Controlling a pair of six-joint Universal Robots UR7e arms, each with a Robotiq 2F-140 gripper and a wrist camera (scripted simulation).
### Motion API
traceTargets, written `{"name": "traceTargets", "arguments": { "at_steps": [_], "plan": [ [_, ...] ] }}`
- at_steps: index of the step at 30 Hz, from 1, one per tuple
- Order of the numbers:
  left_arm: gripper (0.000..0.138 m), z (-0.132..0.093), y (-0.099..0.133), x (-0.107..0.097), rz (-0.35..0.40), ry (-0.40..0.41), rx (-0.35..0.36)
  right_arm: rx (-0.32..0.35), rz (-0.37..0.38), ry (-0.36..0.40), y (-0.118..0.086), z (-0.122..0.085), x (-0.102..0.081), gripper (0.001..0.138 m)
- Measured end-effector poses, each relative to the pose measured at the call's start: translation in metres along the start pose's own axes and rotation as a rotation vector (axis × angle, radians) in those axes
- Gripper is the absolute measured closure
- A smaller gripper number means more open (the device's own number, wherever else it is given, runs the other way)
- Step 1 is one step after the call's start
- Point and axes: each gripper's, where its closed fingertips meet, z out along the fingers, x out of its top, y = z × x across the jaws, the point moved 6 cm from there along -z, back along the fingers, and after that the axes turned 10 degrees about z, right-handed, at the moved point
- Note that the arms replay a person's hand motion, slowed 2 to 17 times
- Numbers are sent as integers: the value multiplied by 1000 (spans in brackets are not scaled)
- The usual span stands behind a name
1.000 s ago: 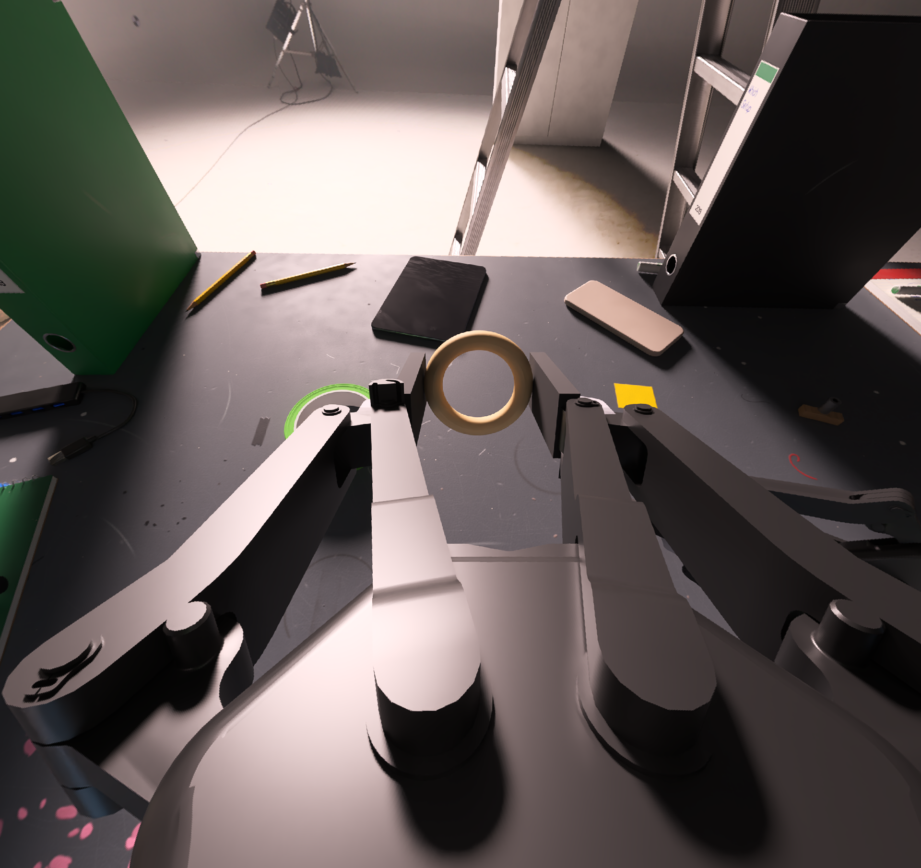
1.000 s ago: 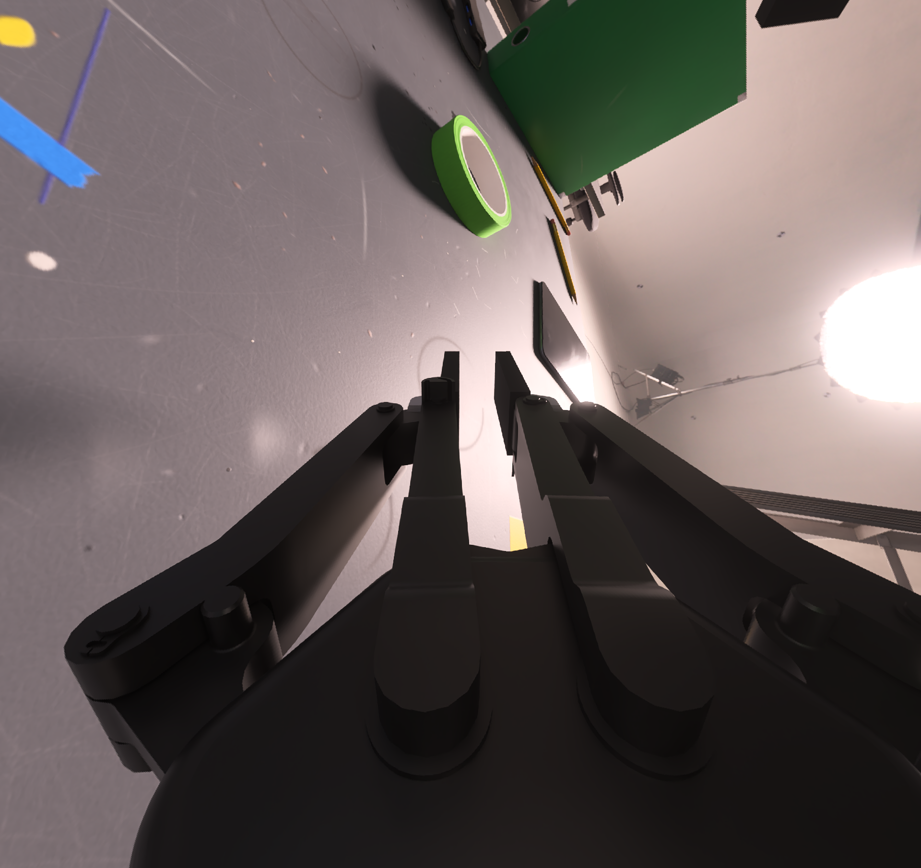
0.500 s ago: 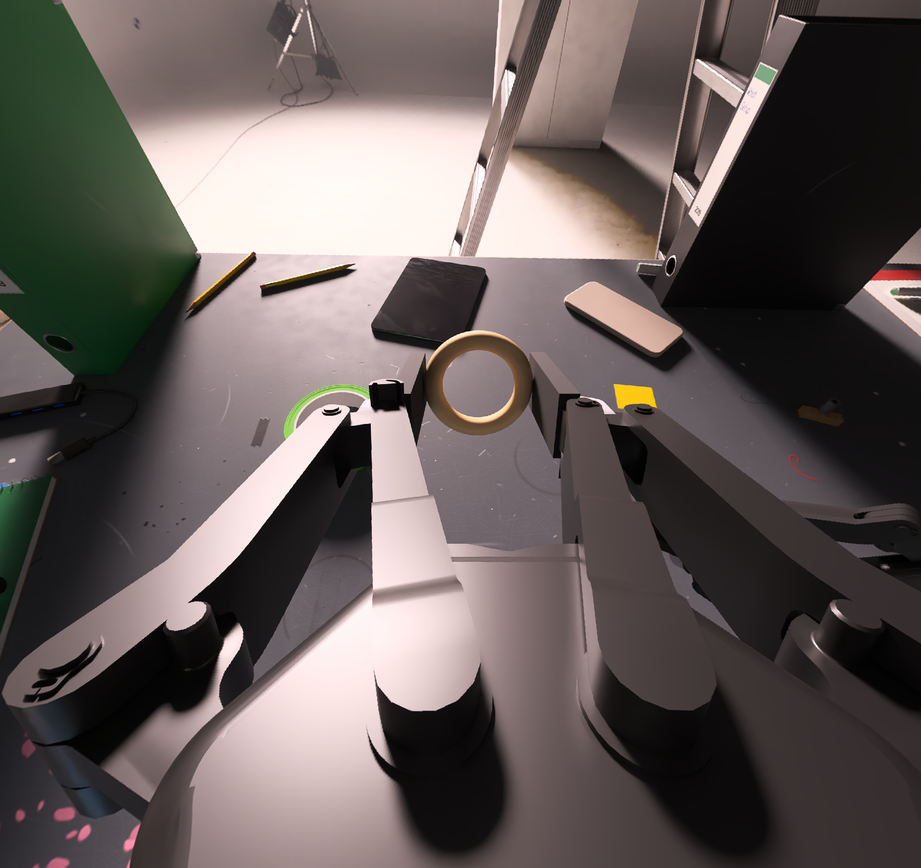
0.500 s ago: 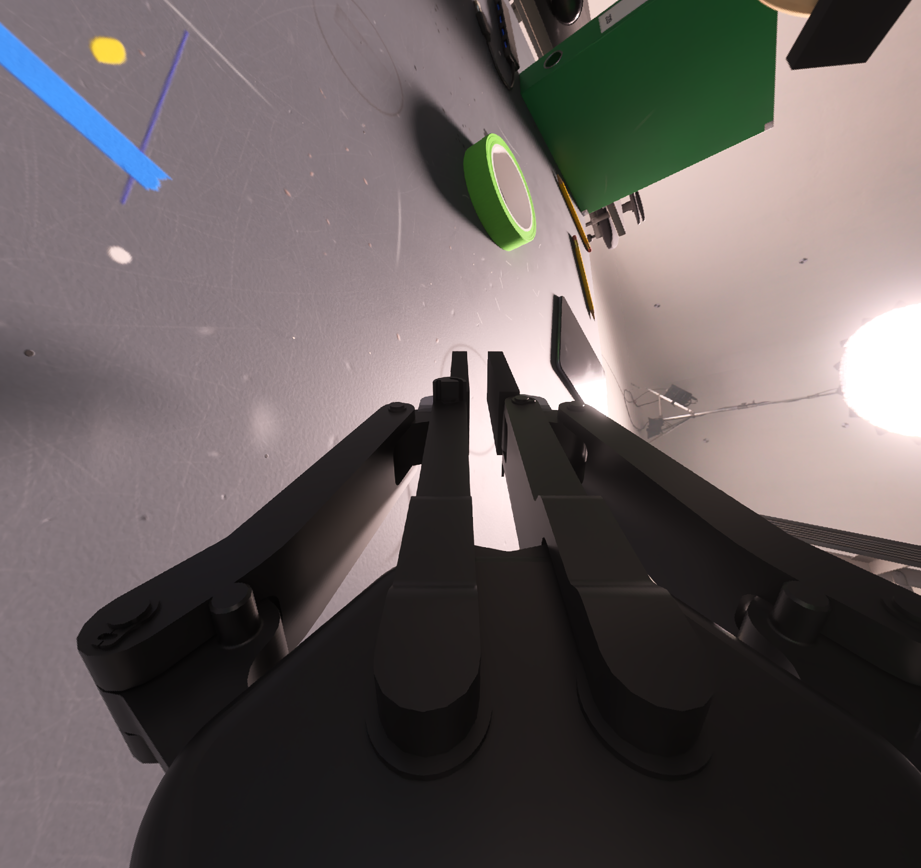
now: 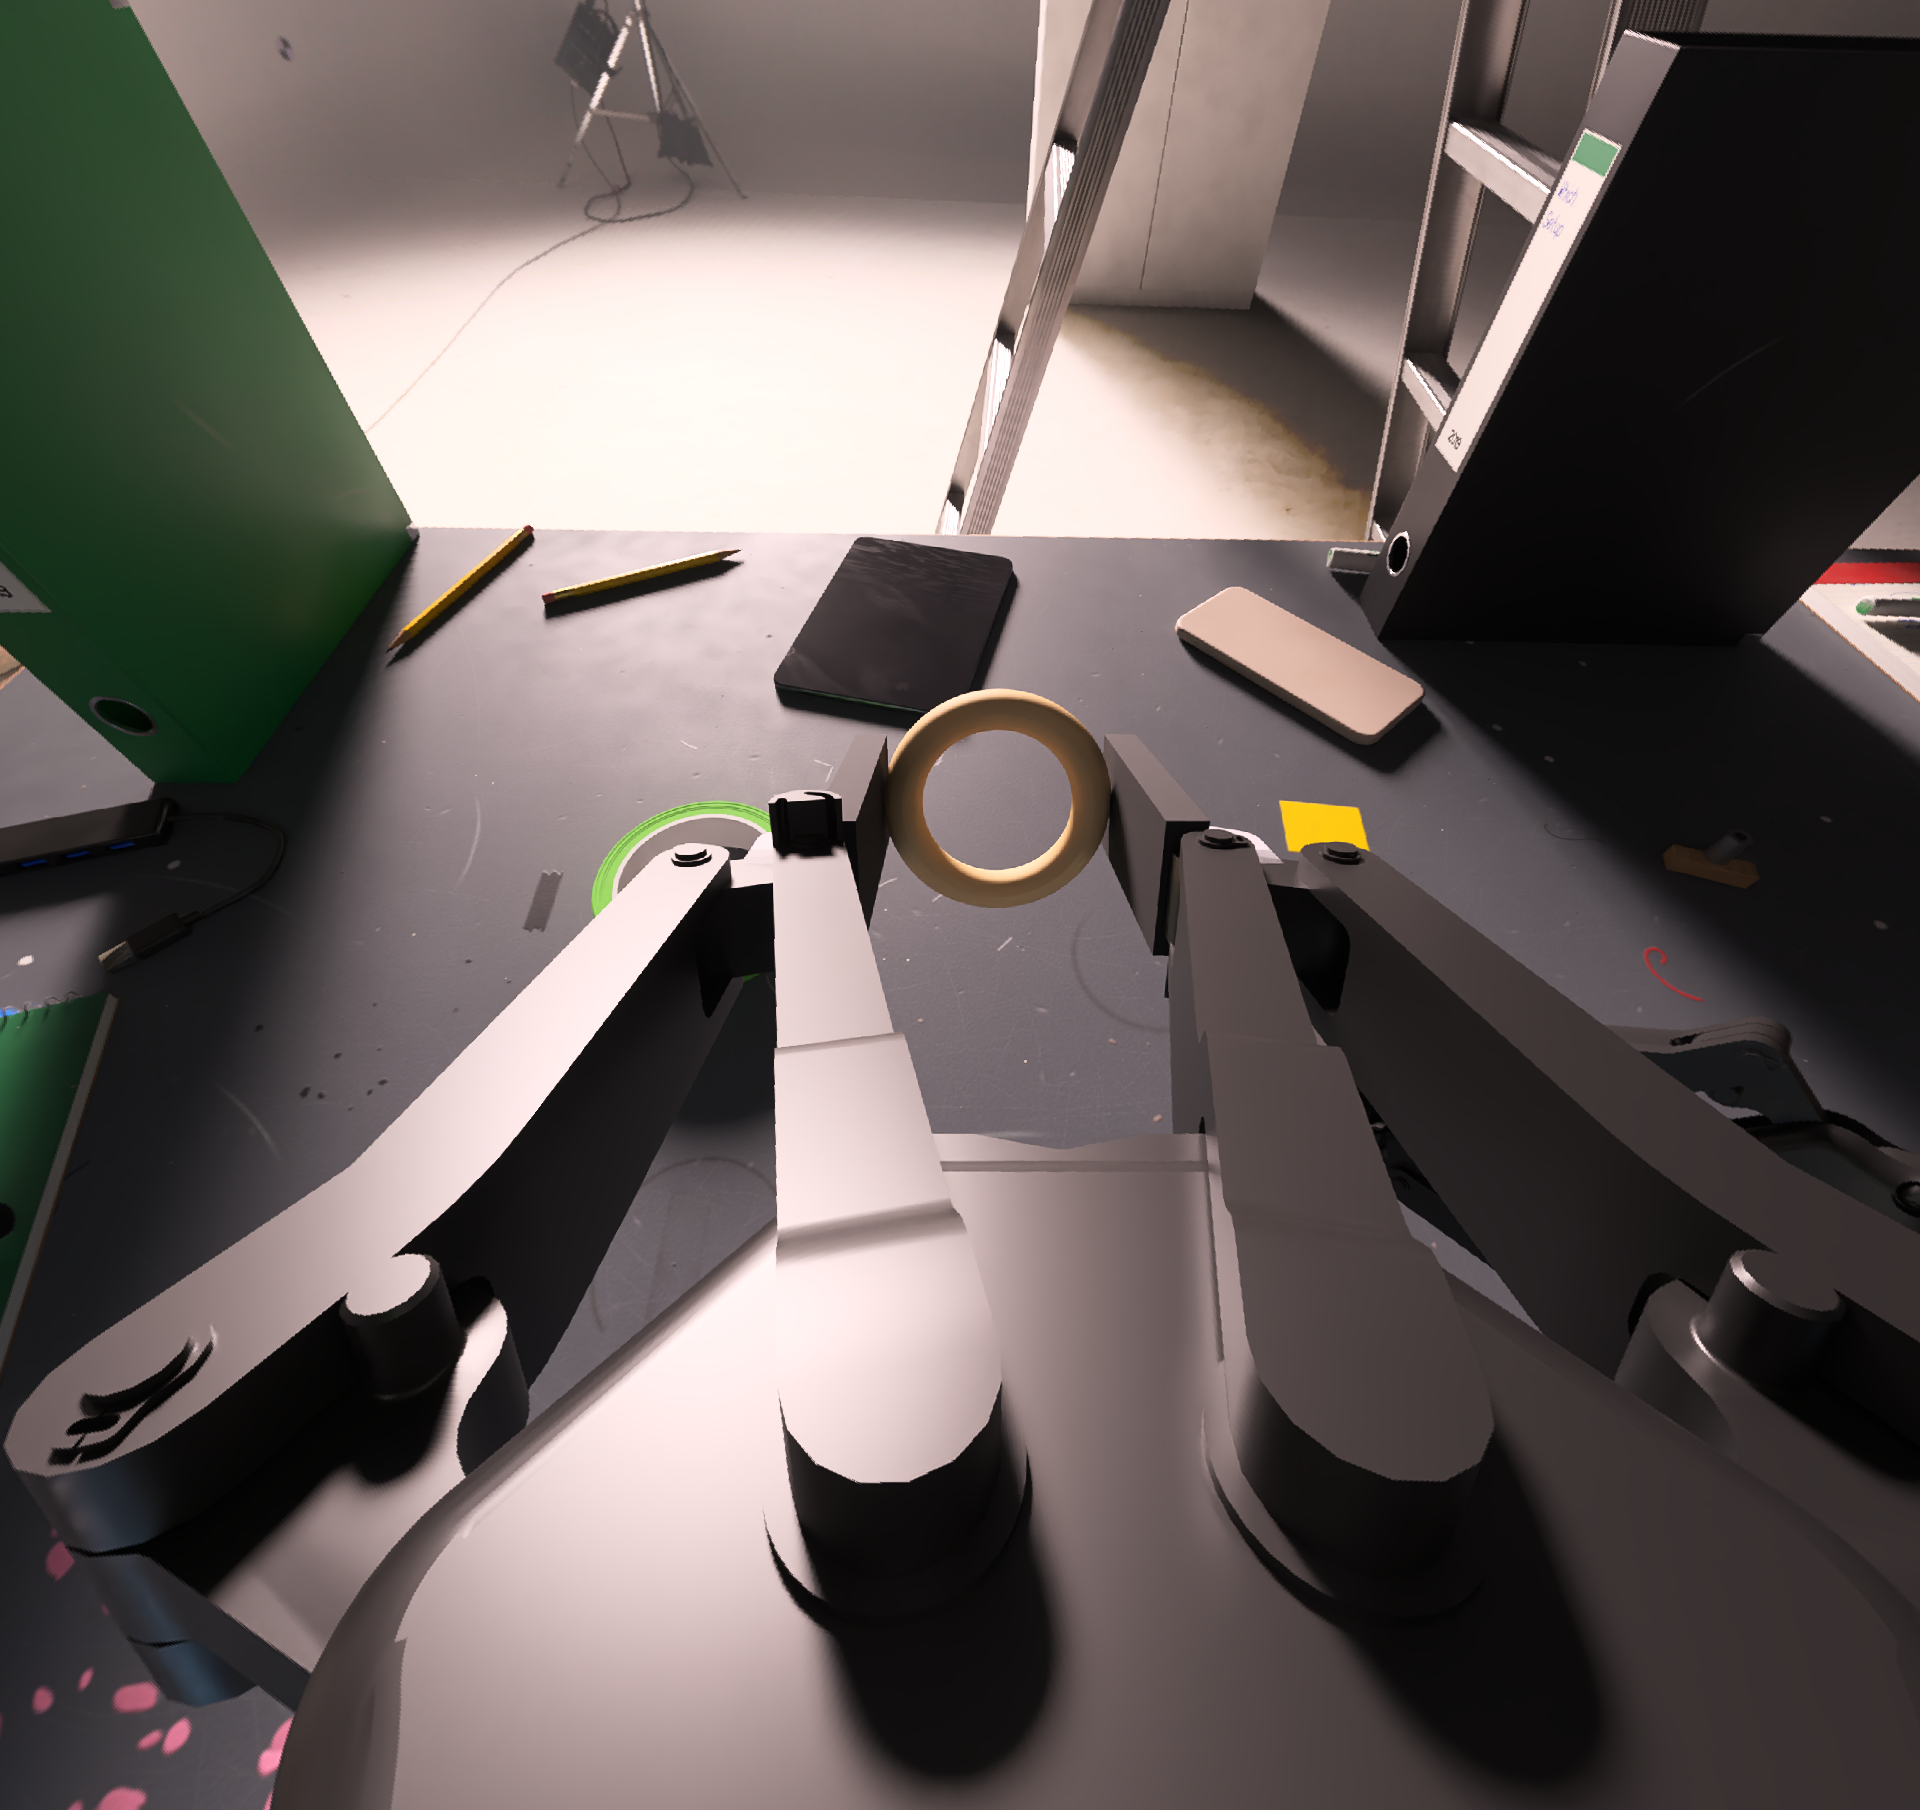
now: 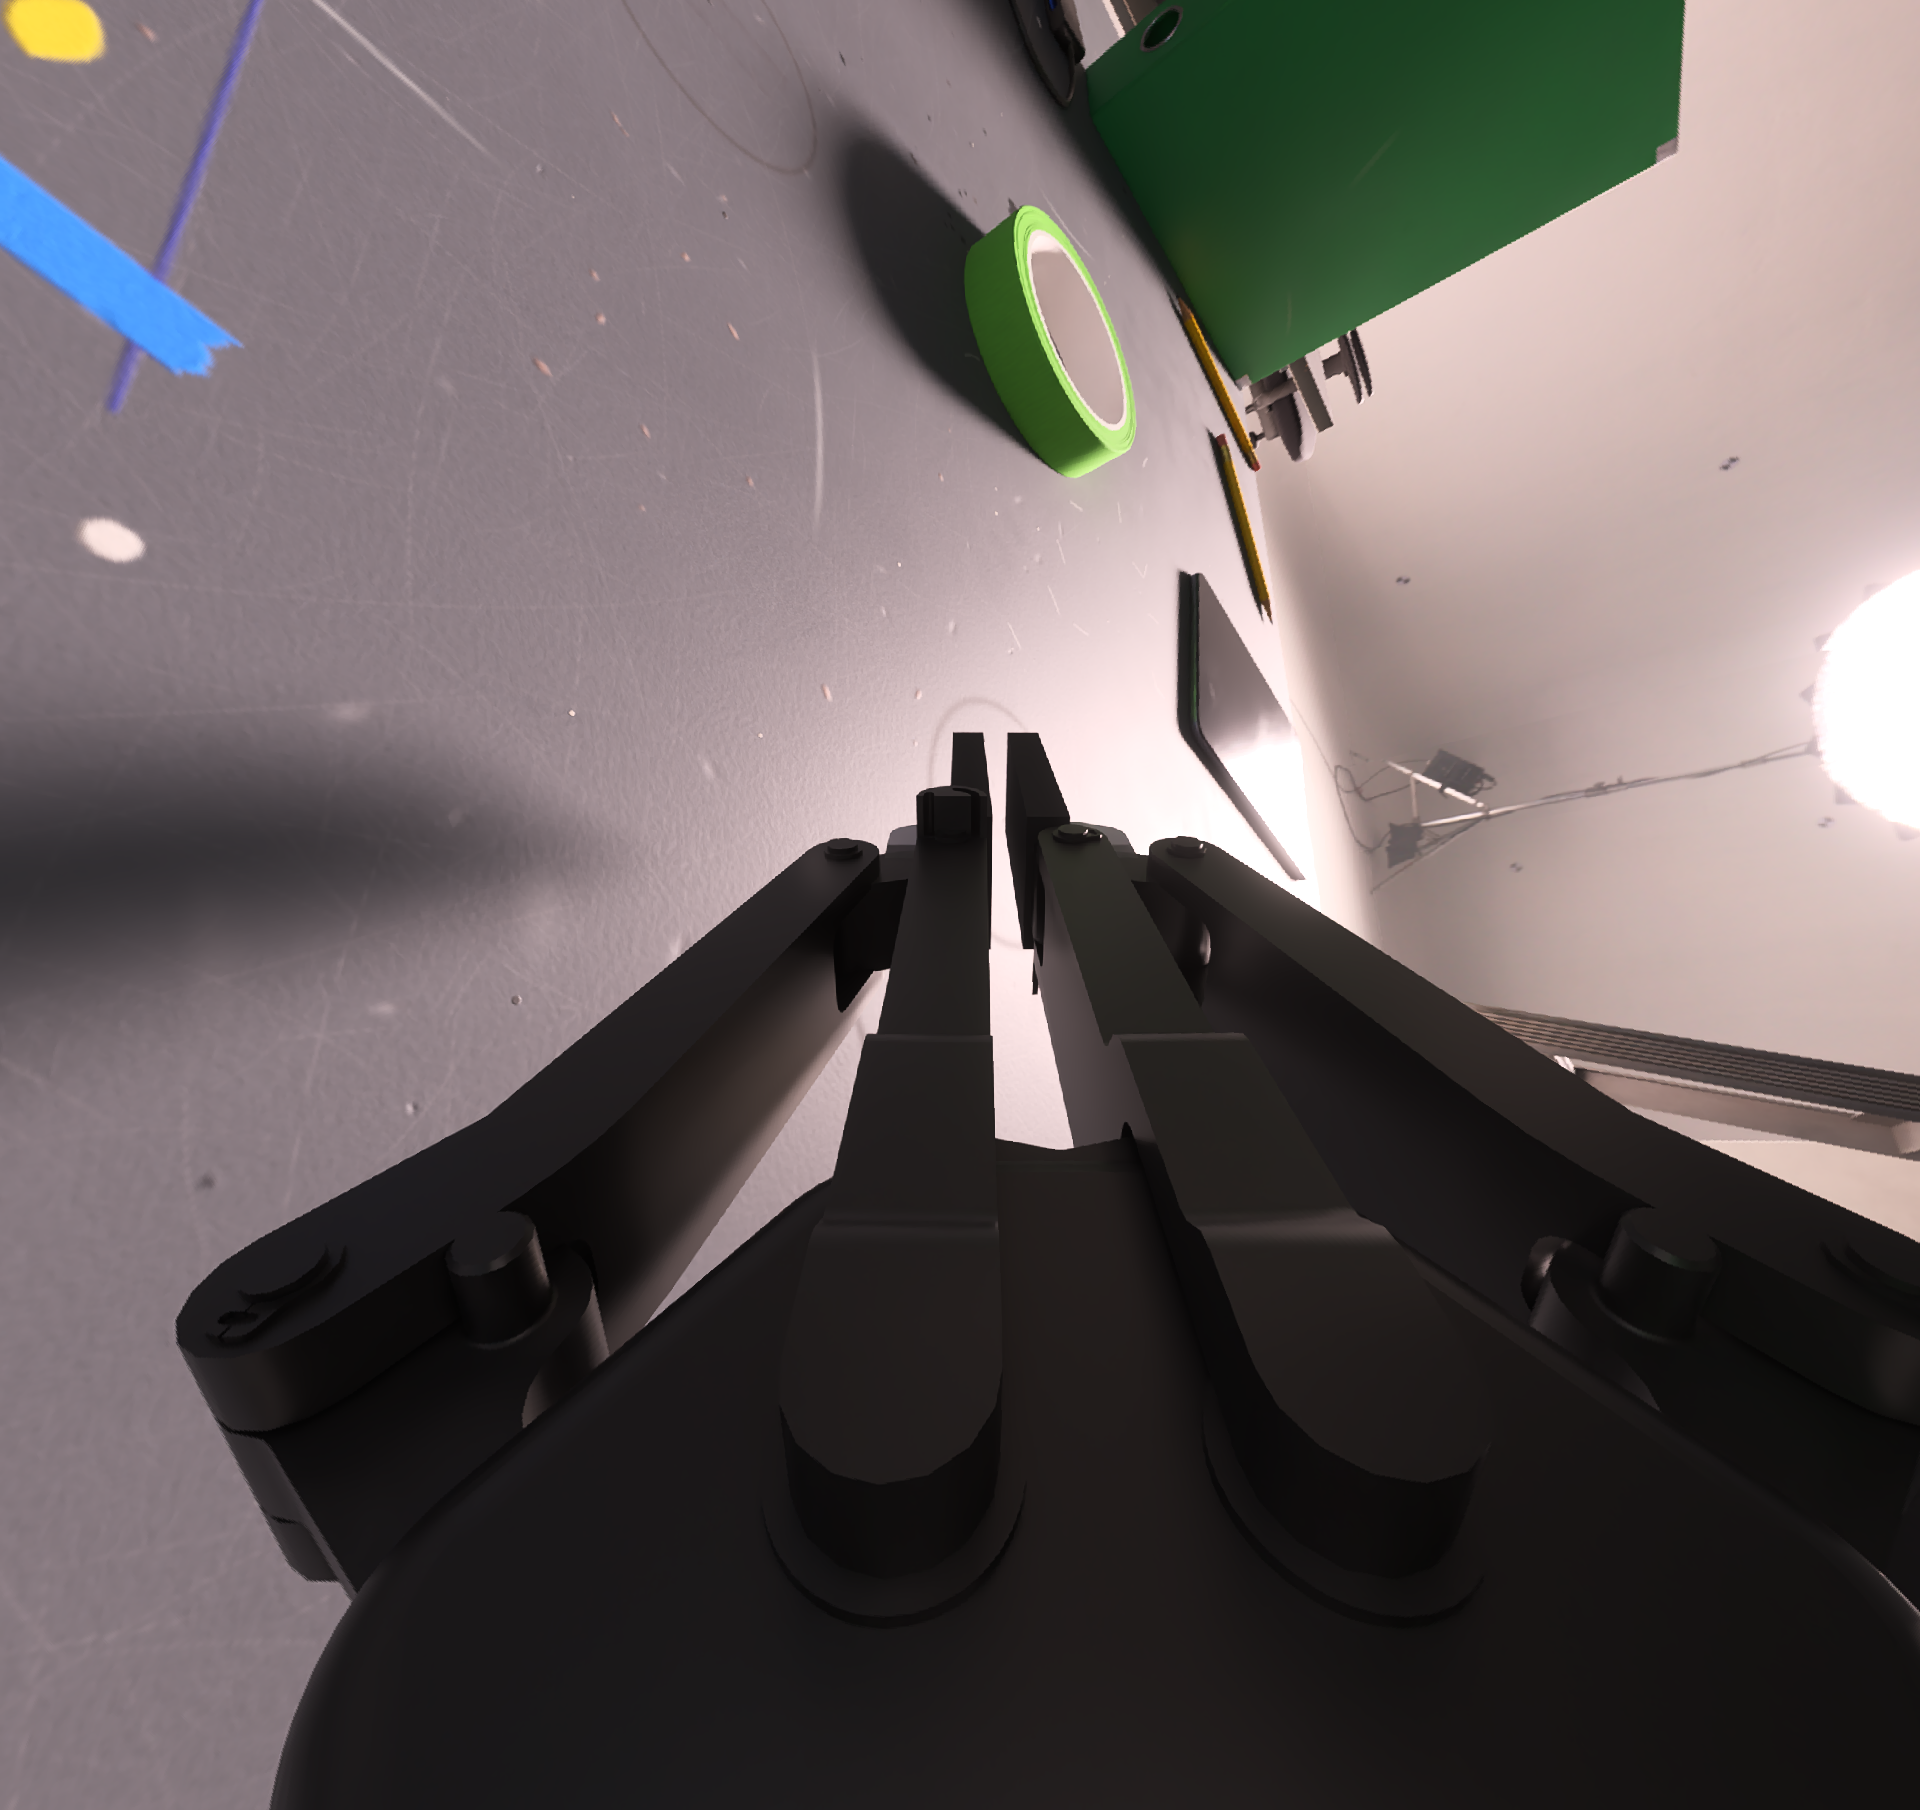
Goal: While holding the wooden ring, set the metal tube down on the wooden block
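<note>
2 pencils [image 5: 641, 576], 2 binders [image 5: 177, 389], 1 phone, 1 tablet, 1 ring [image 5: 995, 796]

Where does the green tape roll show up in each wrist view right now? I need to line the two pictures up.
Left wrist view: the green tape roll lies flat on the table, left of centre, mostly hidden behind the left gripper's linkage.
Right wrist view: it shows whole, upper centre-right, ahead of the right gripper.
Shared landmark: the green binder, standing just beyond the roll.
</note>
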Motion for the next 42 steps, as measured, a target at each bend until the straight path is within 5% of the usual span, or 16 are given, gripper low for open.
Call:
{"name": "traceTargets", "arguments": {
  "at_steps": [18,42],
  "plan": [
    [84,0,0,0,0,2,0,39,-13,24,-9,-9,3,130],
    [84,0,0,-1,1,9,-2,-117,40,165,33,-39,20,119]
  ]
}}
